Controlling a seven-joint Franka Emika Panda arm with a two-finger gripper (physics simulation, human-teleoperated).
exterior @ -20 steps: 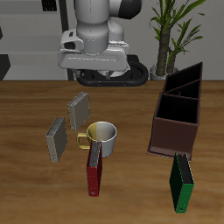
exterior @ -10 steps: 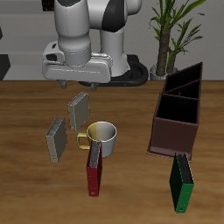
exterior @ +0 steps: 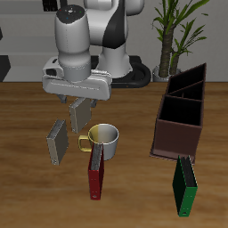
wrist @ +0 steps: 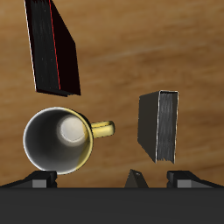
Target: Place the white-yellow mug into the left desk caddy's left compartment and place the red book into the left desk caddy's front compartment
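Note:
The white-yellow mug (exterior: 104,135) stands upright on the table, its yellow handle toward a grey book. In the wrist view the mug (wrist: 58,140) shows its pale inside. The red book (exterior: 95,169) stands on edge just in front of the mug, and also shows in the wrist view (wrist: 54,48). The dark-brown left desk caddy (exterior: 175,135) stands apart, with dividers and one taller wall. My gripper (exterior: 77,94) hangs open and empty above the table, behind the mug and over a grey book. Its fingertips (wrist: 37,180) are spread wide.
Two grey books stand on edge near the mug, one behind it (exterior: 82,112) (wrist: 159,127) and one beside it (exterior: 57,141). A green book (exterior: 183,185) stands in front of the caddy. A potted plant (exterior: 176,36) stands at the table's back.
My arm has swung away from the caddy and come down and forward. The gripper now hangs lower, over the grey book behind the mug. Nothing on the table has moved.

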